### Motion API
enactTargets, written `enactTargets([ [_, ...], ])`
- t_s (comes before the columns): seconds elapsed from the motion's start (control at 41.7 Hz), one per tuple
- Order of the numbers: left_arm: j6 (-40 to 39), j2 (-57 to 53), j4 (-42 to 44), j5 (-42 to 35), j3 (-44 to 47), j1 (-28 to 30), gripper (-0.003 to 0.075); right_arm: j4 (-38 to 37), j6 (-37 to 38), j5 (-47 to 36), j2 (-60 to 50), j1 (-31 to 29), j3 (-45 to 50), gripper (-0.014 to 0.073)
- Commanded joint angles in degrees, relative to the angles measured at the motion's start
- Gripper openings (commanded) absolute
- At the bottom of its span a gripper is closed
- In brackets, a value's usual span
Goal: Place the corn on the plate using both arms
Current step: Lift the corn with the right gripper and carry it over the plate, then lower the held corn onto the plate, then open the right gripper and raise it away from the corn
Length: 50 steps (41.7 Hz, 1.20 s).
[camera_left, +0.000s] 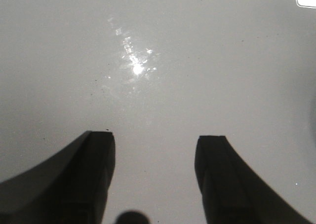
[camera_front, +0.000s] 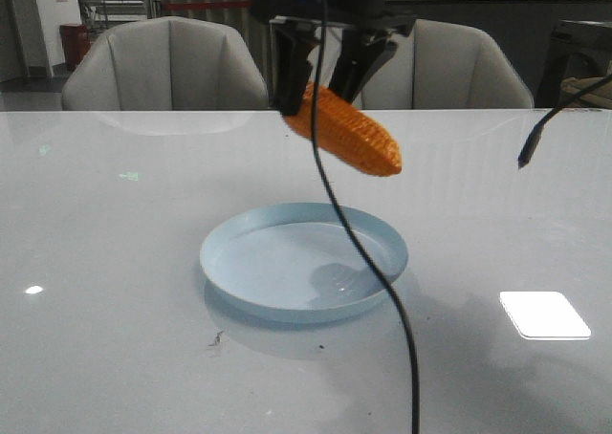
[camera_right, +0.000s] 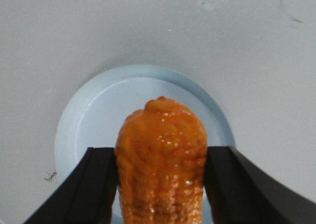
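Observation:
The orange corn [camera_front: 349, 133] hangs tilted in the air above the far side of the pale blue plate [camera_front: 239, 252], its tapered tip pointing down to the right. My right gripper [camera_front: 323, 92] is shut on the corn's thick end. In the right wrist view the corn [camera_right: 160, 145] sits clamped between both fingers of the right gripper [camera_right: 160, 157], with the plate [camera_right: 89, 115] below it. My left gripper [camera_left: 155, 135] is open and empty over bare table. It does not show in the front view.
A black cable [camera_front: 382, 271] hangs from the right arm across the plate's front. A loose cable end [camera_front: 529, 150] dangles at the right. A bright light patch [camera_front: 543, 314] lies on the white table at the right front. Two grey chairs [camera_front: 167, 66] stand behind the table.

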Motion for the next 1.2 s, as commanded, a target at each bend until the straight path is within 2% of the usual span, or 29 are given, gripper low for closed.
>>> enactTargets([
  [0.0,-0.3,-1.3,-0.8,-3.5,-1.5,-0.1,0.0433,1.0,-0.5,-1.2,-1.7,1.6,-2.0,0.0305],
  [0.336,-0.3,-1.3,-0.6,-3.0,-1.5,-0.1,0.0433,1.0,-0.5,-0.4,5.4,3.0,-2.0,0.0305],
  [0.576,-0.3,-1.3,-0.6,-3.0,-1.5,-0.1,0.0433,1.0,-0.5,-0.9,6.7,3.0,-2.0,0.0316],
  [0.912,-0.3,-1.3,-0.5,-3.0,-1.5,-0.1,0.0433,1.0,-0.5,-1.4,6.7,3.0,-2.0,0.0520],
  [1.176,-0.3,-1.3,-0.5,-3.1,-1.5,-0.1,0.0433,1.8,-0.4,1.0,6.7,3.0,-2.1,0.0536],
])
